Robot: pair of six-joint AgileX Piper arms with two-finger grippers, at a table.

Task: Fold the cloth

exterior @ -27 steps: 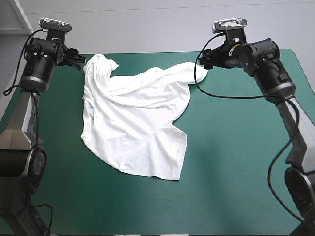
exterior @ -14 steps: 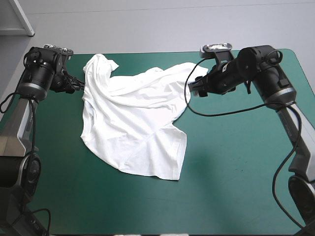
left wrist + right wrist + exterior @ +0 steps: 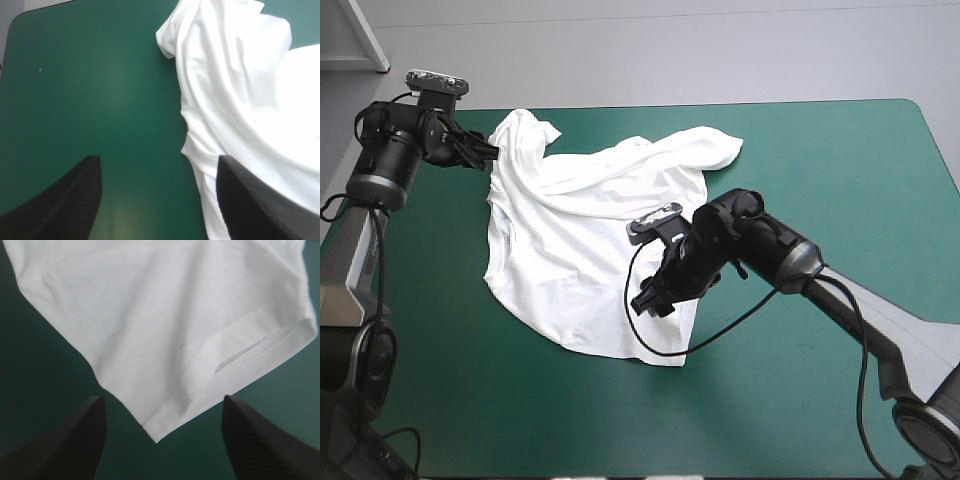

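While the teal-green table cover [image 3: 820, 400] carries the same load as before, the T-shirt [image 3: 580, 240] lies on its left-centre part, loosely spread and wrinkled, one sleeve bunched toward the far-left corner and the hem running to a point at the near side; its outline matches the earlier pictures, so no fold has yet been made. The main change is in the right arm [image 3: 790, 260], which earlier reached to the shirt's far-right corner and has since swung inward and toward the near edge, across the cloth. The right gripper [image 3: 653, 300] now hangs over the near hem corner [image 3: 155, 437]; in its wrist view the black fingers stand well apart, holding nothing, with that corner lying between them on the cover. The left gripper [image 3: 485, 152] has shifted only slightly and sits just beside the bunched sleeve [image 3: 525, 130] at the far left, its fingers likewise spread and empty, the cloth's edge passing under one of them. Judged from this layout, the step in hand is an approach: the empty right gripper has moved from the far-right corner to the near corner, probably to draw the shirt flat before folding.
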